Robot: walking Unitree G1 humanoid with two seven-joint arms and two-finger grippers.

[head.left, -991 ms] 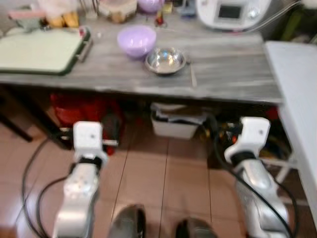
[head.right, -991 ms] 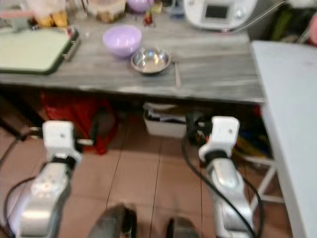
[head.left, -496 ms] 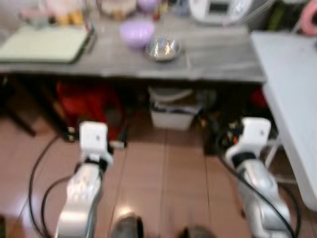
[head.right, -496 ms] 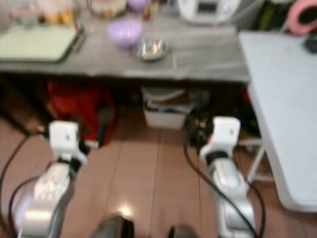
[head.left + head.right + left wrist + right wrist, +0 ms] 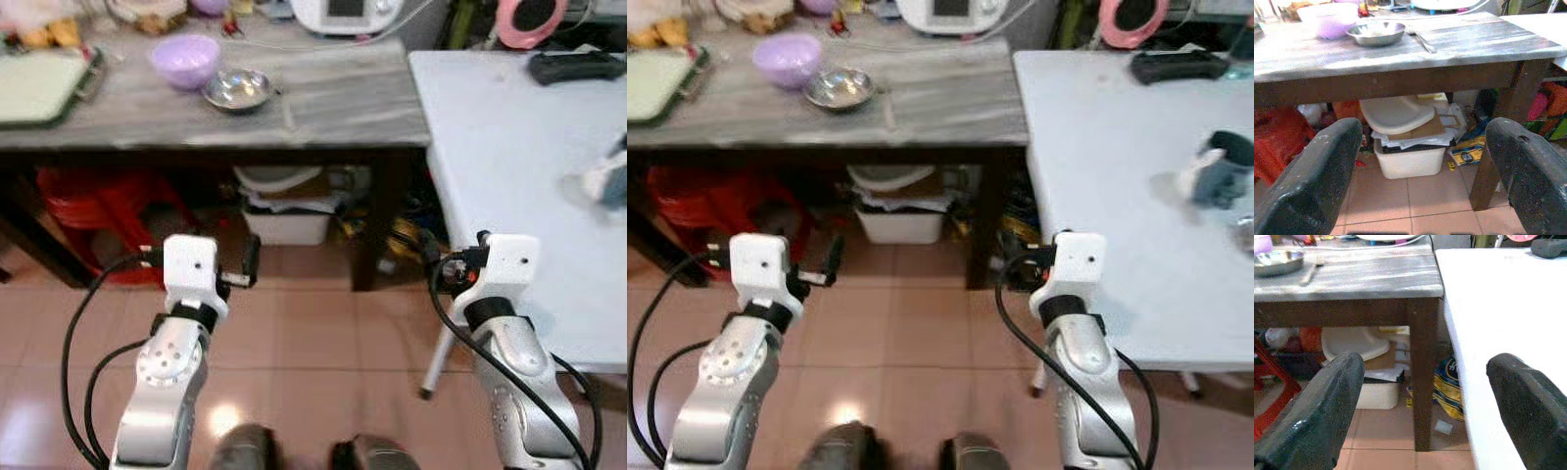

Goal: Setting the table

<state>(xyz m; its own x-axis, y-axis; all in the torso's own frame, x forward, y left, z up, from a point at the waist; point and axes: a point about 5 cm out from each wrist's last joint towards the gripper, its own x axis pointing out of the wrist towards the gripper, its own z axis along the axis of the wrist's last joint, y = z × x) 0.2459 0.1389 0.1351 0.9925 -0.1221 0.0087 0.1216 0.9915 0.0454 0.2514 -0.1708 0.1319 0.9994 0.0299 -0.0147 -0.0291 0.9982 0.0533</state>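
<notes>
left end effector (image 5: 1415, 161) spread, empty, low before the grey counter (image 5: 333, 98) | right end effector (image 5: 1420, 396) spread, empty | view has swung right since a second ago: white counter (image 5: 509, 166) now near | steel bowl (image 5: 237, 88) and purple bowl (image 5: 185, 59) unmoved on the grey counter | judged: walking, nothing fetched yet

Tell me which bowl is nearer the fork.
The steel bowl: the fork lies just beside it on the wooden table. The purple bowl sits beyond it, further away.
</notes>
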